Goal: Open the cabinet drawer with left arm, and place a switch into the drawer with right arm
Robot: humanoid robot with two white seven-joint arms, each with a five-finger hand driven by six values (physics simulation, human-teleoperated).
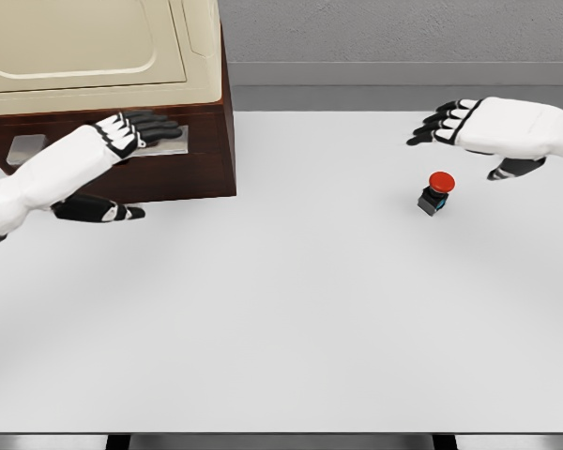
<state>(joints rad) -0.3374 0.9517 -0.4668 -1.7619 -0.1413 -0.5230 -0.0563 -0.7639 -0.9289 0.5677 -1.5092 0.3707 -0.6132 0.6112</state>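
The white surface (281,328) lay bare across the near half of the head view, so nothing crowded either arm.

Farther in, toward three o'clock of the picture's centre, the switch (435,193) stood upright on the surface: a red button on a small dark body. Just beyond it, at about two o'clock, the right hand (469,131) hovered apart from the switch, its fingers extended close together and its thumb hanging below, holding nothing.

Toward nine o'clock the left hand (122,150) reached onto the front of the brown cabinet (202,159). Its dark fingers (150,124) were laid over the grey handle (164,148) of the drawer, and its thumb (98,212) was held low, away from the wood. Whether the fingers had truly hooked the handle could not be told; they looked loosely extended rather than clamped. The drawer appeared closed.

The step in hand seemed to be the grasp on the handle. To do it well, the left hand would probably need to curl its fingers behind the handle, bring the thumb up against it, and then pull straight back toward six o'clock, level with the drawer's run, so the cabinet would not skid or twist on the surface. The right hand would do best to wait clear, above the switch, until the drawer stood open.

At the far left, at eleven o'clock, a cream box (94,47) rested on top of the cabinet.
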